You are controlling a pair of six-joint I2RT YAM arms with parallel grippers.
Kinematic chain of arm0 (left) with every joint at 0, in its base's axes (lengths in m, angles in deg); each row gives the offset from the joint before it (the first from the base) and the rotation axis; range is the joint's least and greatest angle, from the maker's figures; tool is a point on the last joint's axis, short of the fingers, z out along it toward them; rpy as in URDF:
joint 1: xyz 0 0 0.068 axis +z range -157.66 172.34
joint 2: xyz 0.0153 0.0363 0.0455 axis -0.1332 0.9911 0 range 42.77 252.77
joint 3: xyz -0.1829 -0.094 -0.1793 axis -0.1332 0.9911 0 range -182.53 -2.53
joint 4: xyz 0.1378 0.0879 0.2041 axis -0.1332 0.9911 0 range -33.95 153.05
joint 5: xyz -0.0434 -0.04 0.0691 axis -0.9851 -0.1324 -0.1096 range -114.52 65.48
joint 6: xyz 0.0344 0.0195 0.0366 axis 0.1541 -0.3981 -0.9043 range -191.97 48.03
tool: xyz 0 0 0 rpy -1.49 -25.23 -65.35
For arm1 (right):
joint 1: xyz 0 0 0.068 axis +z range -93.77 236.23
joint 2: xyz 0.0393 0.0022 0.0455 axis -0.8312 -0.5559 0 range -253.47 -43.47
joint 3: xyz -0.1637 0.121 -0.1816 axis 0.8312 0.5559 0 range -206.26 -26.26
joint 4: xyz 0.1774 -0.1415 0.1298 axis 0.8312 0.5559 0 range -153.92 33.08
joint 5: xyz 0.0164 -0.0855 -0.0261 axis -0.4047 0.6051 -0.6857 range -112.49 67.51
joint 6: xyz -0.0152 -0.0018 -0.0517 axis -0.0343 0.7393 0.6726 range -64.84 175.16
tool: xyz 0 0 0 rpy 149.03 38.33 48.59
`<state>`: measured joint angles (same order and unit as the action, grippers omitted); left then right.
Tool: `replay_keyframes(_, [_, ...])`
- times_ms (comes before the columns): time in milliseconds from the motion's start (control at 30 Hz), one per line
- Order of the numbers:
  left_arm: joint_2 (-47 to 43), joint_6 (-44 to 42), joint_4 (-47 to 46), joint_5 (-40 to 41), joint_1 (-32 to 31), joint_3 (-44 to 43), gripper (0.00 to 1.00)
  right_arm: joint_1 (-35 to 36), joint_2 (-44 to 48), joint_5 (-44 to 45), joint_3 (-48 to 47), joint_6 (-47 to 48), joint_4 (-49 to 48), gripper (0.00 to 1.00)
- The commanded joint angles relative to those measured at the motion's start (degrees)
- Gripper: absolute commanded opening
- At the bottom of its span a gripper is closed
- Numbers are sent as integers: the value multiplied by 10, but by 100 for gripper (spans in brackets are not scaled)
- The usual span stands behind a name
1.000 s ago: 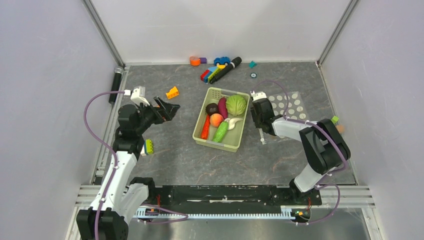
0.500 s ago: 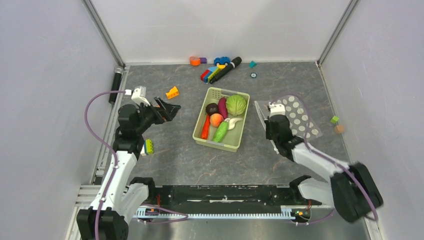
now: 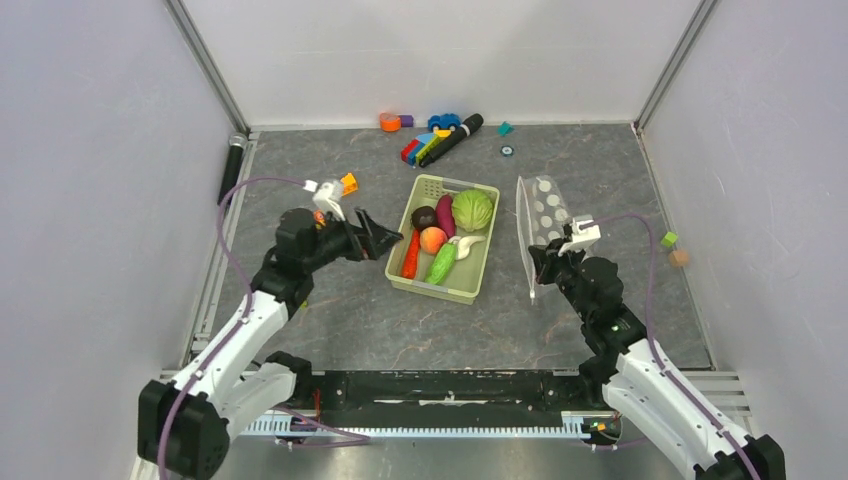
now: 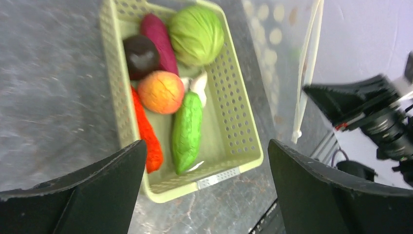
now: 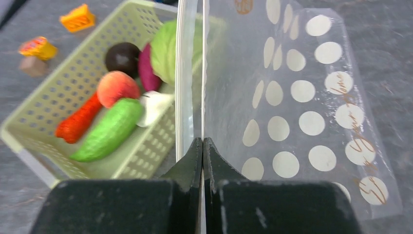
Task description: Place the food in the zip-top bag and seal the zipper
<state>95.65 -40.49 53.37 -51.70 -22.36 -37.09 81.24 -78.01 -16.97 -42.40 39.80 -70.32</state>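
The food lies in a pale green basket [image 3: 431, 290]: cabbage [image 3: 473, 210], eggplant [image 3: 445, 214], maroon ball [image 3: 424, 217], peach [image 3: 432, 239], carrot [image 3: 411, 255], cucumber [image 3: 440, 264] and a white piece [image 3: 466, 242]. My left gripper [image 3: 385, 240] hangs open just left of the basket; in its wrist view the wide jaws [image 4: 207, 144] frame the basket's near end. My right gripper [image 3: 548, 258] is shut on the zip-top bag [image 3: 546, 212], gripping it [image 5: 202, 146] at its edge. The dotted bag [image 5: 292, 97] stands lifted right of the basket, its zipper [image 5: 184, 73] running away from the fingers.
Building-block toys [image 3: 428, 146] and a black marker [image 3: 456, 137] lie along the back wall. An orange block [image 3: 348, 184] sits behind the left gripper. A black cylinder [image 3: 231, 165] lies at the left edge. Two small pieces [image 3: 674, 248] rest by the right wall.
The right gripper closed on the bag's edge and moved up, raising the bag off the table. The left gripper moved right, up to the basket.
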Motion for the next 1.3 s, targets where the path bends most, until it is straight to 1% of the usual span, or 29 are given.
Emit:
replay_keyframes(0, [30, -2, 38, 114, -117, -49, 100, 1, 3, -53, -50, -49, -25, 0])
replay_keyframes(133, [65, 0, 42, 173, -202, -95, 100, 1, 2, -112, -53, -85, -37, 0])
replay_keyframes(267, [119, -3, 42, 257, -286, -152, 100, 1, 27, -163, -23, -94, -59, 0])
replay_keyframes(333, [154, -2, 42, 270, -316, -184, 100, 1, 41, -186, -7, -92, -64, 0])
replay_keyframes(567, [270, -3, 52, 375, -419, -284, 100, 1, 65, -208, 8, -82, -75, 0])
replay_keyframes(700, [314, -4, 79, 439, -450, -326, 100, 1, 66, -197, 9, -79, -70, 0])
replay_keyframes(833, [344, 19, 112, 504, -458, -347, 100, 1, 76, -208, 12, -76, -74, 0])
replay_keyframes(900, [355, 32, 112, 512, -458, -354, 99, 1, 78, -212, 9, -71, -72, 0])
replay_keyframes(1000, [375, 40, 100, 503, -459, -364, 97, 1, 78, -222, 9, -68, -69, 0])
replay_keyframes(1100, [395, 48, 100, 502, -459, -376, 93, 0, 78, -220, 4, -67, -62, 0])
replay_keyframes(1200, [411, 55, 99, 503, -458, -386, 84, 1, 84, -220, 4, -65, -54, 0])
replay_keyframes(1233, [416, 56, 98, 503, -458, -389, 78, 1, 86, -217, 3, -63, -50, 0])
replay_keyframes(1267, [420, 56, 98, 500, -458, -394, 66, 1, 86, -210, 2, -61, -43, 0])
